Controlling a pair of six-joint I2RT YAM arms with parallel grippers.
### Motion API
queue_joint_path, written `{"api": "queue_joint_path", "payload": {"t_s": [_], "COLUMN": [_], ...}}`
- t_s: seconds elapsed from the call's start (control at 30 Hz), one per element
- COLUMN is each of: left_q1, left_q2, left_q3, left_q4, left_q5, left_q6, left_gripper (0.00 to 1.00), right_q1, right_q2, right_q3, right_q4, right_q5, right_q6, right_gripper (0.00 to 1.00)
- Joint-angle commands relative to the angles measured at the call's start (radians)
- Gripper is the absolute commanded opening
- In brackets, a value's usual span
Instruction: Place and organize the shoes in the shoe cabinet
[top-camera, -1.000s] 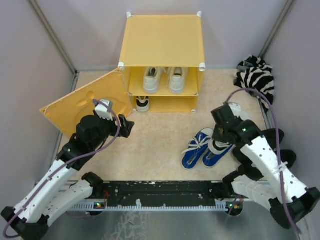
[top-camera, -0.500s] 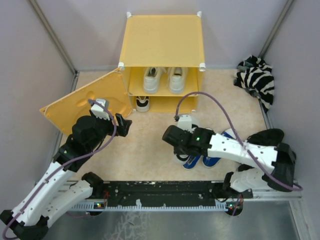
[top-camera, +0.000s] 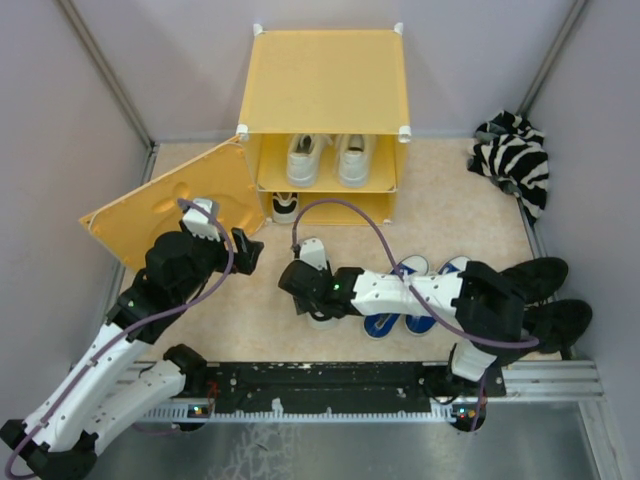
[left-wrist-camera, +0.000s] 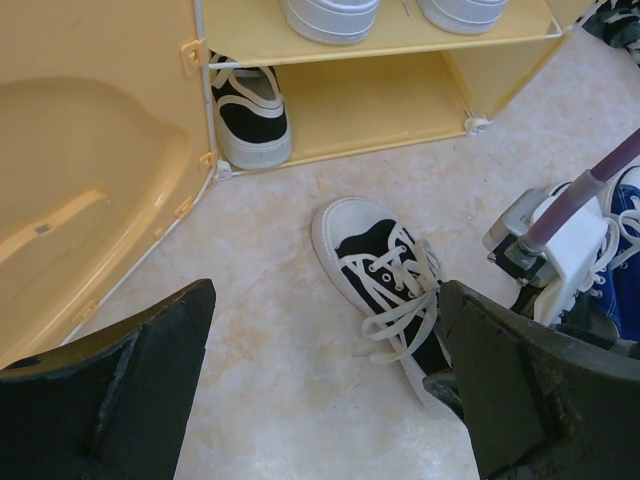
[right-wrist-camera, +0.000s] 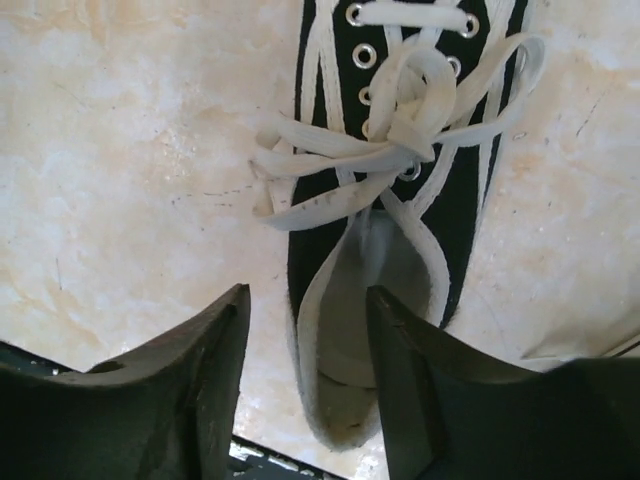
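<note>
The shoe cabinet (top-camera: 325, 80) stands at the back of the beige floor (top-camera: 440, 210), with its hinged front panel (top-camera: 170, 205) swung wide open to the left. The right arm reaches low across the floor, and the right gripper (right-wrist-camera: 308, 300) has its jaws partly apart at the heel of a black-and-white sneaker (left-wrist-camera: 385, 280). One side of the heel collar sits loosely in the gap and nothing is clamped. That sneaker stands on its sole in front of the cabinet, toe towards it. The left gripper (top-camera: 250, 252) hovers near the panel, spread wide and holding nothing. The white pair (top-camera: 325, 158) sits side by side on the upper shelf. The other black-and-white sneaker (top-camera: 285, 206) is at the left end of the lower compartment. The blue pair (top-camera: 405, 318) lies partly under the right arm.
</note>
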Motion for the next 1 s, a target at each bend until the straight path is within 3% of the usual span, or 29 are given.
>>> {"api": "queue_joint_path", "payload": {"t_s": [0.0, 0.03, 0.1, 0.23, 0.5, 0.97], "left_q1": [-0.001, -0.001, -0.001, -0.001, -0.001, -0.001], "left_q2": [-0.007, -0.006, -0.002, 0.010, -0.014, -0.018], "left_q3": [0.024, 0.021, 0.018, 0.011, 0.005, 0.011], "left_q4": [-0.001, 0.005, 0.012, 0.021, 0.012, 0.003], "left_q5": [-0.004, -0.003, 0.005, 0.019, 0.004, -0.023], "left_q6": [-0.004, -0.003, -0.001, -0.001, -0.004, -0.005], "left_gripper": [0.99, 0.99, 0.99, 0.99, 0.99, 0.99], "right_q1": [0.031, 0.047, 0.085, 0.108, 0.096, 0.022], "right_q2": [-0.011, -0.028, -0.074, -0.151, -0.171, -0.151], "right_q3": [0.119, 0.121, 0.109, 0.068, -0.076, -0.191], "right_q4": [-0.106, -0.125, -0.116, -0.069, -0.070, 0.174], "right_q5": [0.100, 0.129, 0.163, 0.116, 0.130, 0.076], "right_q6": [-0.007, -0.007, -0.035, -0.065, 0.084, 0.013], "right_gripper": [0.59, 0.73, 0.81, 0.81, 0.77, 0.69]}}
